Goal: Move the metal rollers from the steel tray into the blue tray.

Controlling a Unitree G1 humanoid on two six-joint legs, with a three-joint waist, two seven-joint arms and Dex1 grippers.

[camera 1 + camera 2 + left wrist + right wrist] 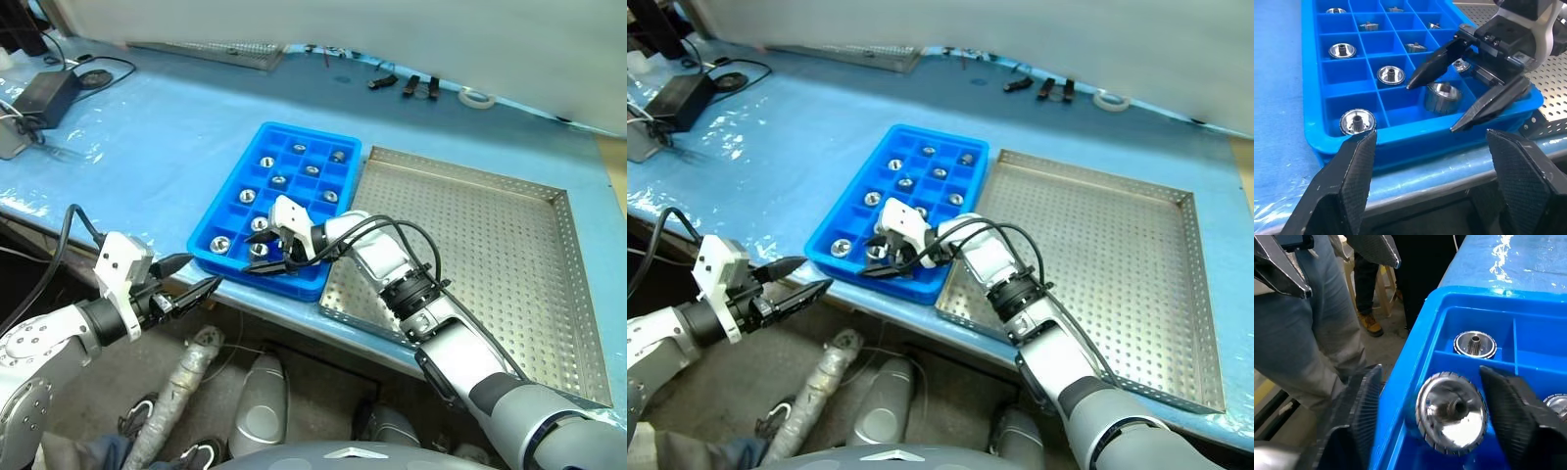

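The blue tray [227, 186] lies on the table left of the steel tray [509, 245] and holds several metal rollers [266, 162] in separate compartments. My right gripper [263, 250] reaches across the blue tray's near edge and is open. One roller [1442, 97] lies tilted in a front compartment between its fingers, and the pads stand clear of its sides. That same roller [1449, 411] shows close up in the right wrist view. My left gripper [204, 270] hovers open and empty at the table's front edge, just left of the blue tray's near corner.
A black power adapter [44, 93] with cables sits at the far left. Small black tools [407, 86] and a tape ring [477, 97] lie along the back, beside another perforated tray [225, 51]. A person's legs in jeans [1317, 333] stand below the table's front edge.
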